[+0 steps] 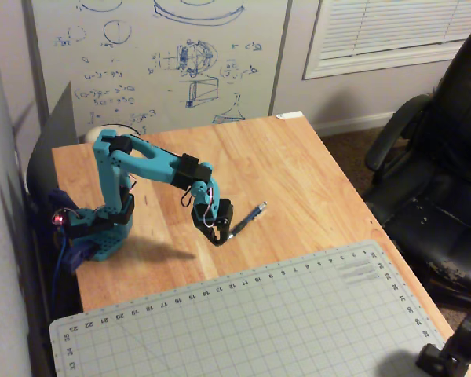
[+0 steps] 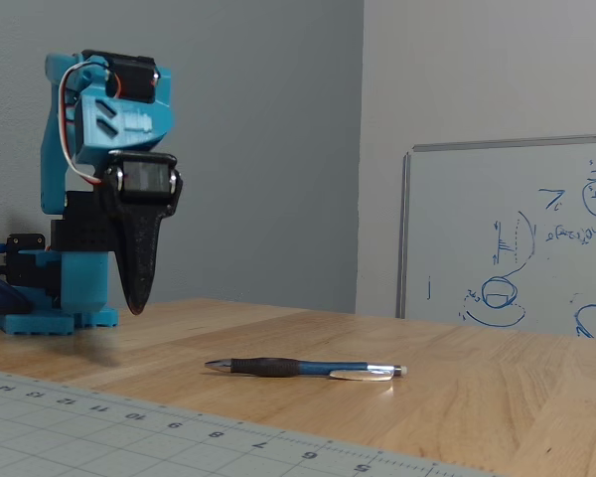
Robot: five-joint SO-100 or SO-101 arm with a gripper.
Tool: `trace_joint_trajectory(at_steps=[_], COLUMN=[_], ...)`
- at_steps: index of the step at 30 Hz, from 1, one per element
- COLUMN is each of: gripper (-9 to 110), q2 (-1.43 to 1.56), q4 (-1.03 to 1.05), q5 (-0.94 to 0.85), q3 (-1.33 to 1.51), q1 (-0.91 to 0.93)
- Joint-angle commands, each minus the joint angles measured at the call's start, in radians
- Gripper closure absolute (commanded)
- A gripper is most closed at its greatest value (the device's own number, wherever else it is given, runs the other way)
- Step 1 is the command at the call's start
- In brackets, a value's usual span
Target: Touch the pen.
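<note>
Gripper point(image 2: 137, 303) hangs above table, clear of pen point(image 2: 298, 369); overhead-angle view suggests touching.

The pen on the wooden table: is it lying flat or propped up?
Lying flat. In a fixed view the pen rests lengthwise on the table, untouched; the gripper hangs above the wood, left of it.

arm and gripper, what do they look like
The arm is turquoise plastic with black motor blocks at the joints. Red and white wires loop along it. The gripper is black and tapers to a point. A small red light glows near the base.
</note>
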Motion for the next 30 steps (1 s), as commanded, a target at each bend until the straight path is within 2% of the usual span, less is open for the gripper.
trace_joint_trajectory(at_steps=[1,30], gripper=[101,101], q2=[0.084,0.049], q4=[0.003,-0.011], q5=[0.012,0.014], q3=[0.011,0.052], q1=[-0.018,-0.574])
